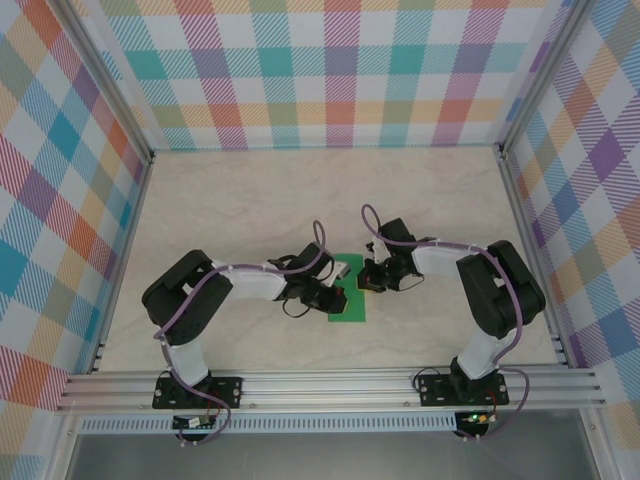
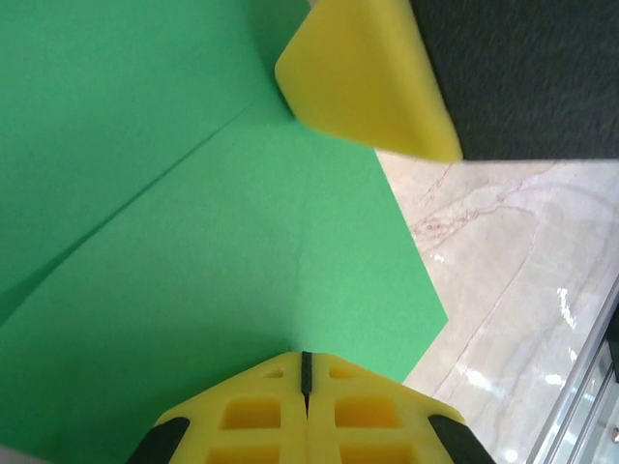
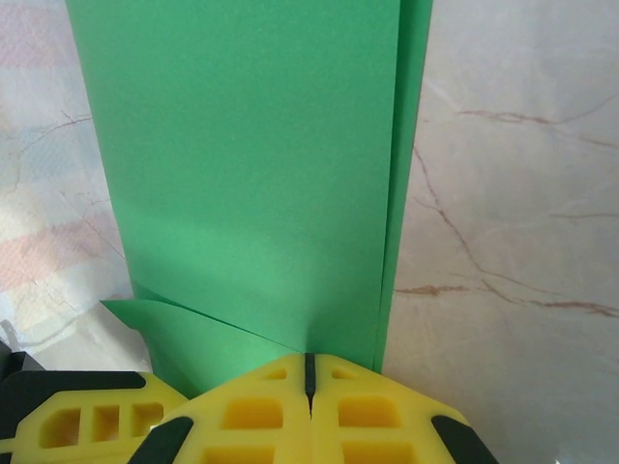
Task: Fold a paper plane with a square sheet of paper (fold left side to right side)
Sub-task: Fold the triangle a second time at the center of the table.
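- Paper (image 3: pixel 251 145) — thin, light and limp; it likely creases easily and slides on the table (image 3: pixel 522 193), so take it at a free edge or corner.
- It lies flat on the table, folded narrow, edges layered.
- Left gripper (image 2: pixel 307 365) — closed, holding nothing, tips over the paper's left side.
- Right gripper (image 3: pixel 309 365) — closed, holding nothing, near the paper's right edge.

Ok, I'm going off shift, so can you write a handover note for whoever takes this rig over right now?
Left end effector: shut, tips over the green paper, holding nothing.
Right end effector: shut, tips over the same paper, holding nothing.
Paper: flat on the table, between the two arms.
Done: folded into a narrow layered strip with a diagonal flap.
Left: probably pressing creases and the final folds; no pointed plane shape yet.
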